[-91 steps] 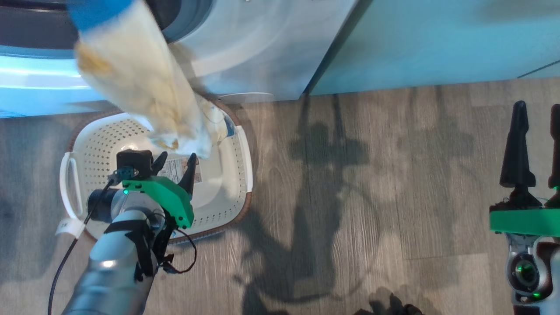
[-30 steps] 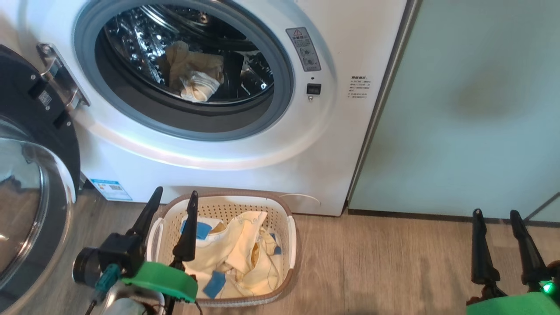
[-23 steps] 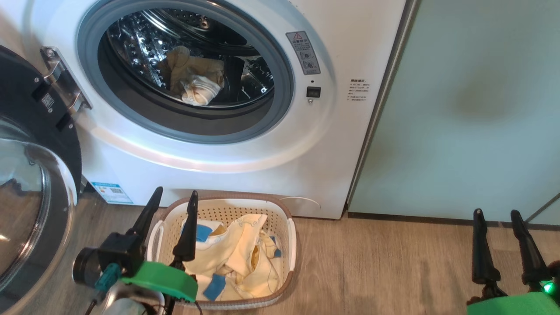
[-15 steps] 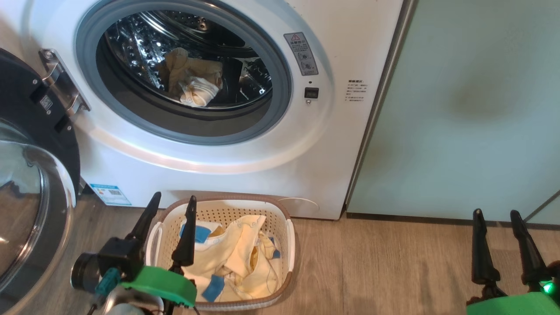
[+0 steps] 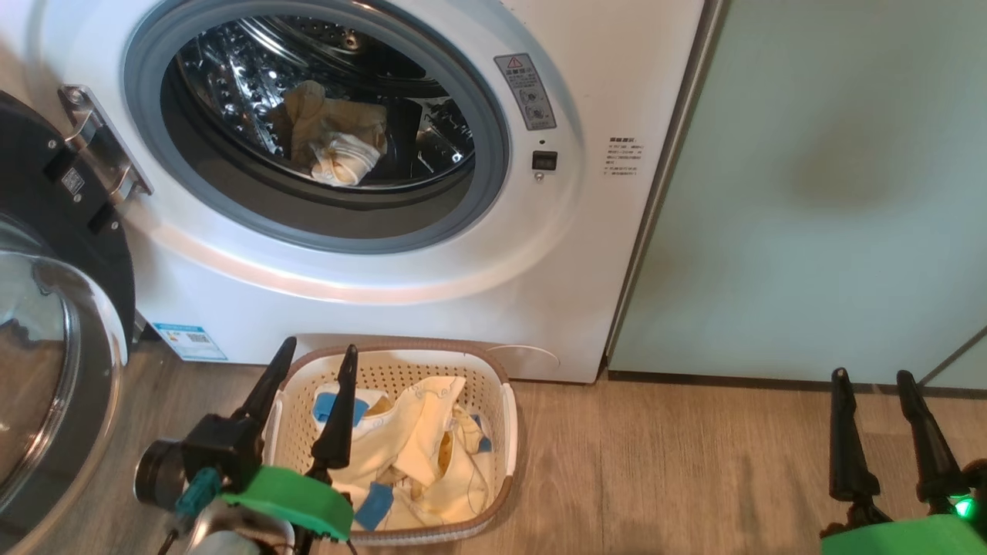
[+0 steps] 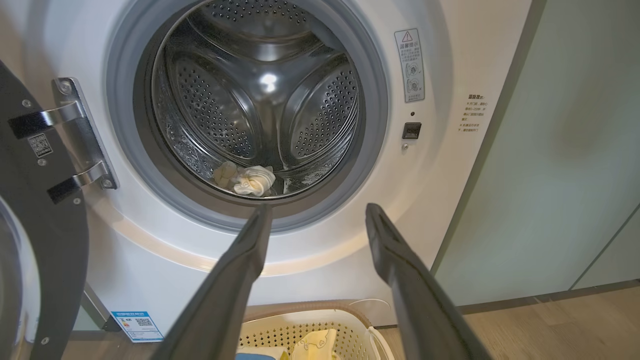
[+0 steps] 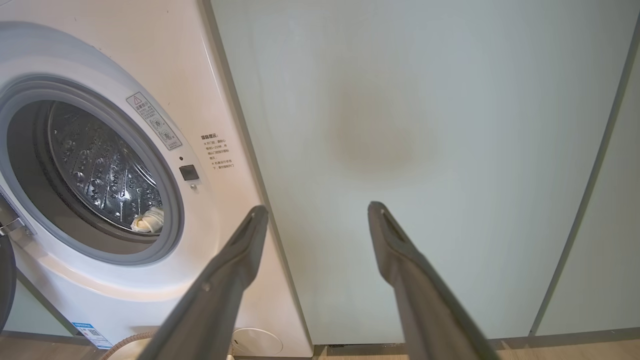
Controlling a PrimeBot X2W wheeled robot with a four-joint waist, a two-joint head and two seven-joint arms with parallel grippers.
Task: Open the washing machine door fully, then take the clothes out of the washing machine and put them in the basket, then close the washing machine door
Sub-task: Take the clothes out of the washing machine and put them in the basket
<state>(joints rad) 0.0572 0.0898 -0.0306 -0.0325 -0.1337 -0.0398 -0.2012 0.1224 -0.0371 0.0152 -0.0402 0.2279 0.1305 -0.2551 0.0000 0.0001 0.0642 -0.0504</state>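
Forward, left pincer (image 5: 320,344) agape, empty.

Green cabinet panel (image 5: 810,193) — wood floor (image 5: 678,478)

Head view, lower left: left hand (image 5: 320,344) with two long dark fingers spread wide, pointing up and leaning slightly right, nothing between them. Green left wrist bracket (image 5: 289,497) below fingers, pale forearm at bottom edge. Lower right: right hand (image 5: 871,374), fingers near upright, parted, empty. Green right wrist bracket (image 5: 902,537) at bottom edge.
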